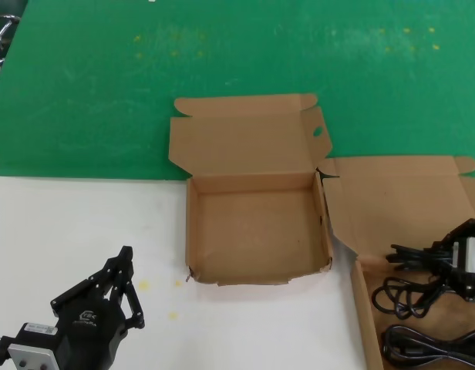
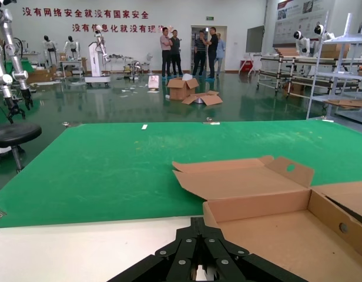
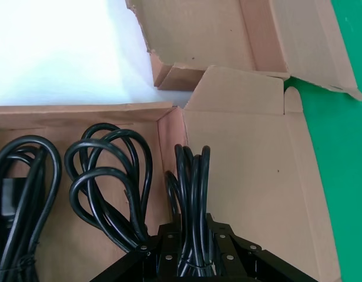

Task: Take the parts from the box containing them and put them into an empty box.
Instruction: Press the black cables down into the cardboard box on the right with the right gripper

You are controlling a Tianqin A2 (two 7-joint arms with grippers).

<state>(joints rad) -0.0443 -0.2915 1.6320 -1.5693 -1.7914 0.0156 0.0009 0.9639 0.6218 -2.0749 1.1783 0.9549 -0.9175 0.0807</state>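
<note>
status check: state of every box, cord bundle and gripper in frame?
Shallow brown cardboard box with the oval-holed flap: lid open, nothing inside.
Shallow brown cardboard box with plain flaps: lid open, holds cords.
Black looped cord bundle in the right gripper: gripped, over its box's rear wall.
Two other black cord bundles: lying loose in that box.
Right gripper: shut on a cord bundle.
Left gripper: shut, over the white table, holding nothing.

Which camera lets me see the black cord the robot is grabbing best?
The right wrist view: the held cord runs straight up between the right gripper's fingers. The head view shows it small beside that gripper. The left wrist view misses it.
</note>
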